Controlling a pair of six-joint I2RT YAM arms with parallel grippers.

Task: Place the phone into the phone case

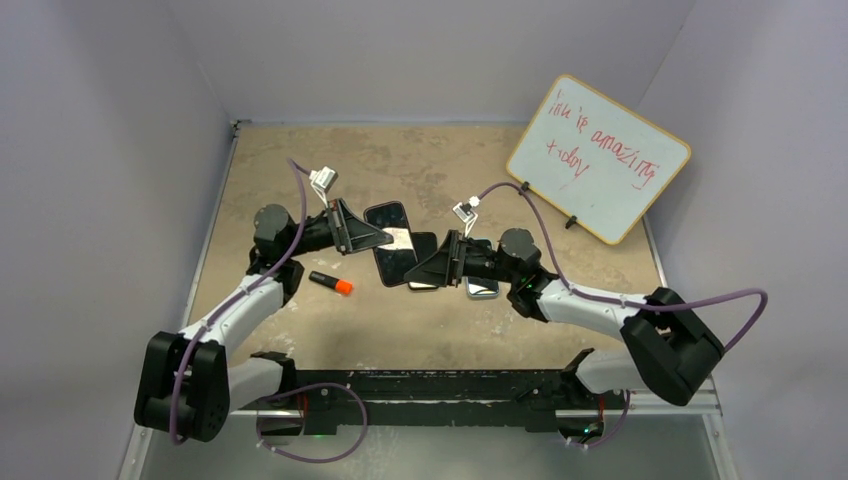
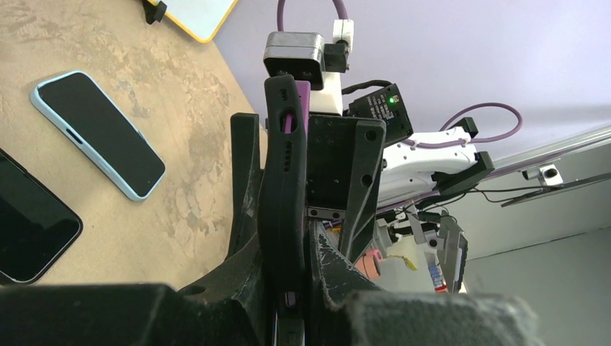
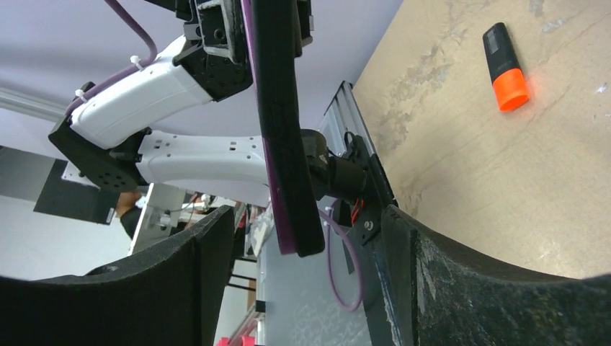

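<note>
My left gripper (image 1: 372, 237) is shut on the black phone case (image 1: 392, 250) and holds it above the table. In the left wrist view the case (image 2: 284, 180) stands edge-on between my own fingers (image 2: 238, 288), with a purple phone edge (image 2: 302, 97) showing along it. My right gripper (image 1: 428, 268) is open. In the right wrist view its jaws stand wide on either side of the case's lower end (image 3: 284, 144), without touching it. A purple strip (image 3: 270, 180) runs along the case's left side there. The right gripper's body (image 2: 339, 158) faces the left wrist camera.
Two more phones lie on the table: a black one (image 1: 425, 262) (image 2: 29, 223) and one with a light-blue rim (image 1: 482, 282) (image 2: 97, 133). A black marker with an orange cap (image 1: 331, 283) (image 3: 504, 68) lies to the left. A whiteboard (image 1: 598, 157) leans at the back right.
</note>
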